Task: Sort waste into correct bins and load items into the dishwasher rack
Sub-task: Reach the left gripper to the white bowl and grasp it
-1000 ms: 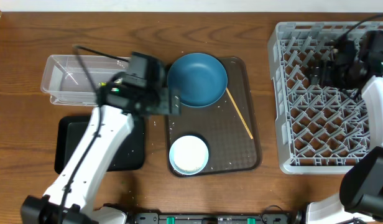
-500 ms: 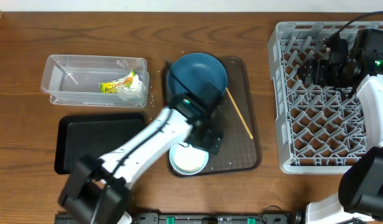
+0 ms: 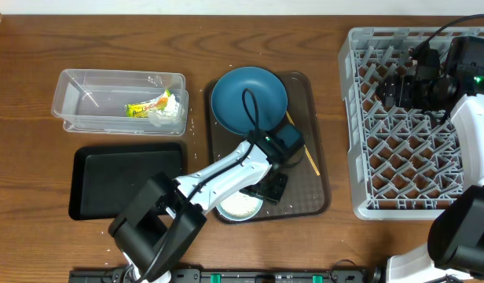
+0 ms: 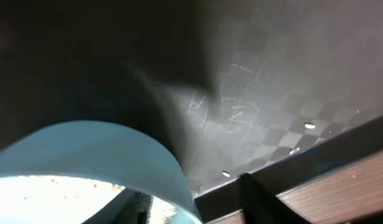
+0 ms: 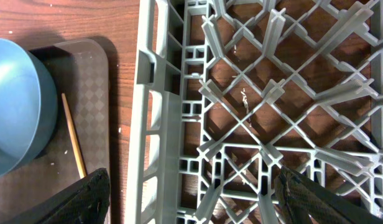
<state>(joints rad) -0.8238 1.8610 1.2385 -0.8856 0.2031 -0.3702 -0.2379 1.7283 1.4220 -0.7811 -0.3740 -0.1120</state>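
My left gripper (image 3: 267, 189) is down on the brown tray at the mint-green bowl (image 3: 232, 208). In the left wrist view its jaws straddle the bowl's rim (image 4: 148, 149): one finger (image 4: 138, 210) inside the whitish interior, the other finger (image 4: 257, 198) outside, a gap still showing beside the wall. The blue dish (image 3: 248, 98) sits at the tray's back. The wooden stick (image 3: 311, 163) lies to its right, partly under my left arm. My right gripper (image 5: 201, 205) hangs open over the dishwasher rack (image 3: 419, 173) near its left edge. The snack wrapper (image 3: 146, 106) and tissue (image 3: 171, 112) lie in the clear tub (image 3: 85, 98).
The black tray (image 3: 126, 182) lies in front of the clear tub. The brown serving tray (image 3: 309, 196) carries a few white grains (image 4: 309, 126). The right wrist view shows the rack's wall (image 5: 148, 124), the stick (image 5: 73, 134) and the blue dish (image 5: 17, 106).
My left arm swung from the clear tub across to the bowl on the brown tray, and its jaws narrowed around the rim. The right arm barely moved.
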